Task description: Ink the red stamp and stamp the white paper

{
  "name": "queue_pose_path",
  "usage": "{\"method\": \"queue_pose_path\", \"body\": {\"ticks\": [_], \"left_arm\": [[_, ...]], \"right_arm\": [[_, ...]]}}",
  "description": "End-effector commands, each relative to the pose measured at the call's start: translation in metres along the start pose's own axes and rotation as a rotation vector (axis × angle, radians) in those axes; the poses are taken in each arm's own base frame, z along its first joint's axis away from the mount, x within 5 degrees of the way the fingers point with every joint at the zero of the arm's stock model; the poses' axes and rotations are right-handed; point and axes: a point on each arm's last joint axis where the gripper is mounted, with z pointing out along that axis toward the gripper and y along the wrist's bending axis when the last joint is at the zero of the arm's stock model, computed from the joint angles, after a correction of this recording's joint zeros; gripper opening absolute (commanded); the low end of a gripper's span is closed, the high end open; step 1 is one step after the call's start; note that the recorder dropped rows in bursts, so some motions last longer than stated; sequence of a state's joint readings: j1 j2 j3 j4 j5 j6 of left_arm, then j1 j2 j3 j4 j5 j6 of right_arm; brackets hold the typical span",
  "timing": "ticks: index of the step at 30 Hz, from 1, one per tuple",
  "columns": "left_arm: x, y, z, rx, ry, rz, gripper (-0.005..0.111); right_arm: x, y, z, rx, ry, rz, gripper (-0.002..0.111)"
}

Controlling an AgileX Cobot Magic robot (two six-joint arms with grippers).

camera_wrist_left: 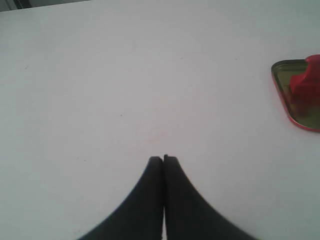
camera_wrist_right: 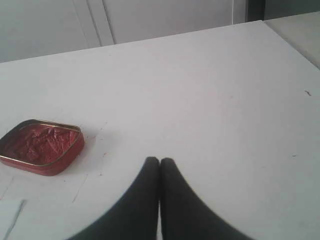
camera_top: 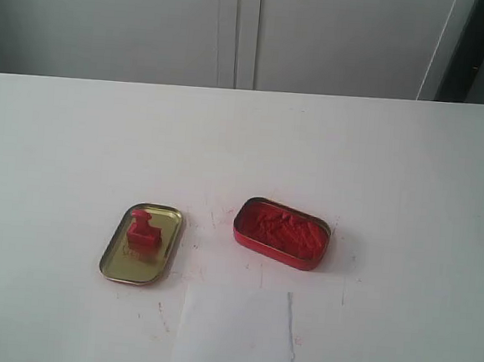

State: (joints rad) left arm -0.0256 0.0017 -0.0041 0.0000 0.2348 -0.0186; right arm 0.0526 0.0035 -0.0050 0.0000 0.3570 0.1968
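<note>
The red stamp (camera_top: 143,234) stands upright inside the oval gold lid (camera_top: 141,243) at the left of the table; the left wrist view catches it as the red stamp (camera_wrist_left: 306,85) at the frame's edge. The white paper (camera_top: 236,331) lies flat near the front edge. My left gripper (camera_wrist_left: 163,158) is shut with nothing in it, over bare table well away from the stamp. My right gripper (camera_wrist_right: 159,160) is also shut and empty, some way from the red ink tin (camera_wrist_right: 40,146). Neither gripper shows in the exterior view.
The open oval tin of red ink paste (camera_top: 281,233) sits right of the gold lid (camera_wrist_left: 295,95), just behind the paper. Faint red smears mark the white table (camera_top: 353,156) around them. A corner of the paper (camera_wrist_right: 10,216) shows in the right wrist view.
</note>
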Motion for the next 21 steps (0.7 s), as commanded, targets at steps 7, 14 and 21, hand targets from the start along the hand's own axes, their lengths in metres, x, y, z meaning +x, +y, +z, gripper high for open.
{"method": "queue_pose_path", "body": {"ticks": [7,14,21], "left_arm": [[0.001,0.0,0.0,-0.004,0.004,0.004,0.0],[-0.005,0.001,0.0,-0.013,-0.068,0.004,0.0],[-0.019,0.003,-0.002,-0.032,-0.217,0.004,0.0]], "right_arm": [[0.001,0.0,0.0,0.001,-0.005,0.001,0.0],[0.001,0.0,0.0,0.001,-0.005,0.001,0.0],[0.001,0.0,0.0,0.001,-0.005,0.001,0.0]]}}
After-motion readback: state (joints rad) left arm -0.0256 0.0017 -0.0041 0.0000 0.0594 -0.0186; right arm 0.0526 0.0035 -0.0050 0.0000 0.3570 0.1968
